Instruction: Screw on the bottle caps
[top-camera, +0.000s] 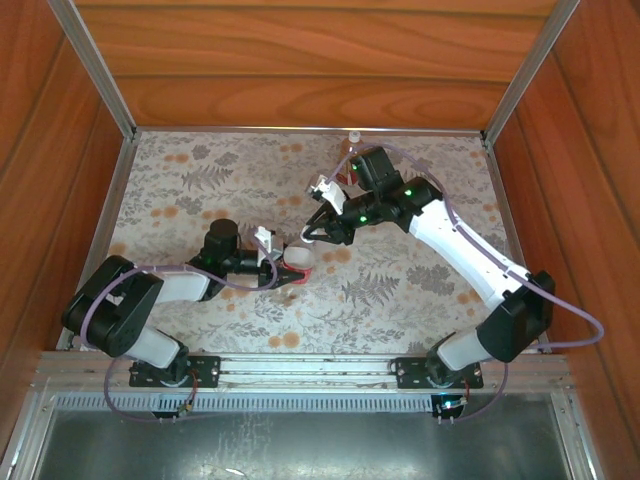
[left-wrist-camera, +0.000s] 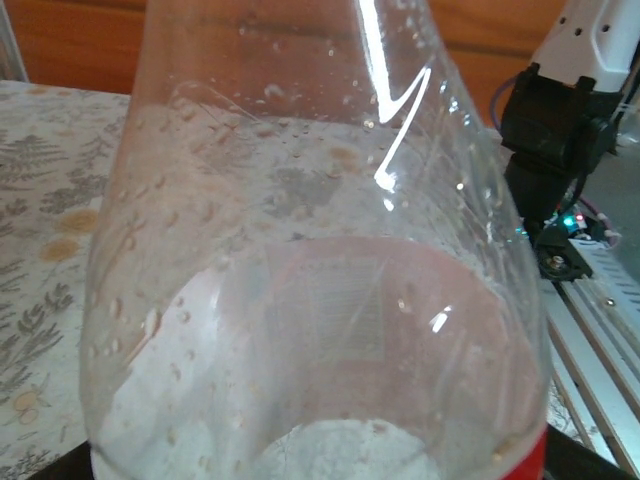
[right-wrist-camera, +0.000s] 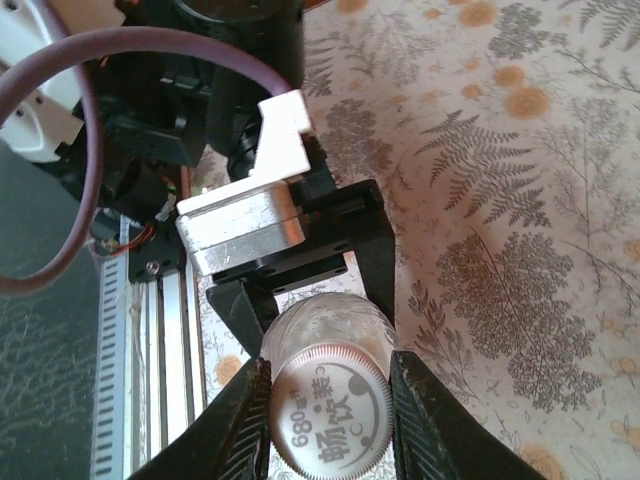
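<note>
The clear bottle with the red-and-white label (top-camera: 300, 262) stands at mid-table, and my left gripper (top-camera: 278, 264) is shut on its body. Close up, its clear shoulder (left-wrist-camera: 300, 230) rises over the red label (left-wrist-camera: 400, 300). In the right wrist view, the left gripper's black fingers (right-wrist-camera: 372, 245) clamp the bottle's body. A whitish ribbed cap with grey print (right-wrist-camera: 332, 418) sits on its neck. My right gripper (right-wrist-camera: 330, 420) is shut on that cap from above, one finger touching each side, and it hangs over the bottle (top-camera: 320, 232). The amber bottle (top-camera: 351, 146) stands at the far edge, a pale cap on top.
Wooden walls (top-camera: 300, 60) enclose the floral table (top-camera: 200, 180) on three sides. A metal rail (top-camera: 300, 368) with the arm bases runs along the near edge. The right arm's black and white base (left-wrist-camera: 560, 120) stands to the right of the held bottle.
</note>
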